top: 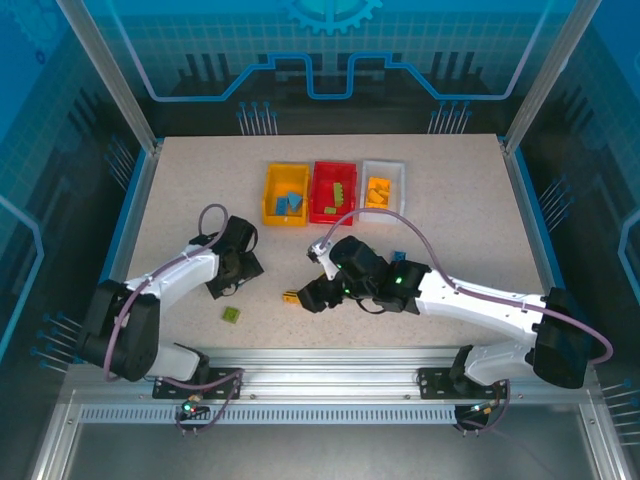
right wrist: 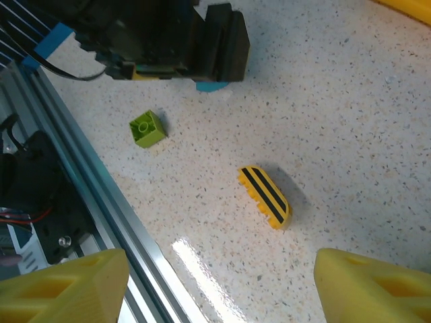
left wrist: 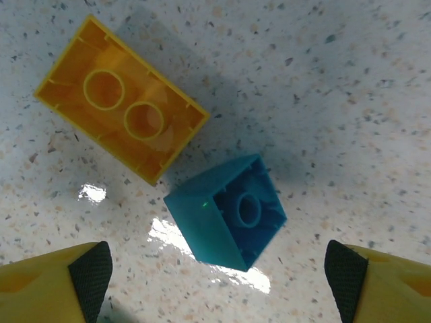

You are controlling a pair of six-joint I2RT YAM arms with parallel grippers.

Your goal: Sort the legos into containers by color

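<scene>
Left side: your left gripper (left wrist: 217,272) is open, its two fingers (left wrist: 84,276) spread wide with nothing between them. It hangs low over the counter (left wrist: 350,94). Just ahead of the fingers lies a blue brick (left wrist: 225,212), tipped so that its hollow underside faces the wrist camera. Just beside it is a yellow brick (left wrist: 121,108), flipped over with its two inner tubes showing. You cannot tell whether their corners touch.

Right side: your right gripper (right wrist: 219,289) is open too, fingers wide apart and empty, reaching toward the middle of the counter. Ahead of it the striped brick (right wrist: 264,196), yellow with black bands, lies alone on bare counter. A green brick (right wrist: 147,128) sits further off, hollow side showing, near the front rail (right wrist: 87,175) and below the left arm.

Far side, in the top view: three bins in a row, touching or nearly so.
- The yellow-orange bin (top: 270,196) holds blue pieces.
- The red bin (top: 320,195) holds green pieces.
- The white bin (top: 399,186) holds yellow-orange pieces.

One small blue piece (top: 398,256) lies beside the right arm, well short of the bins.
</scene>
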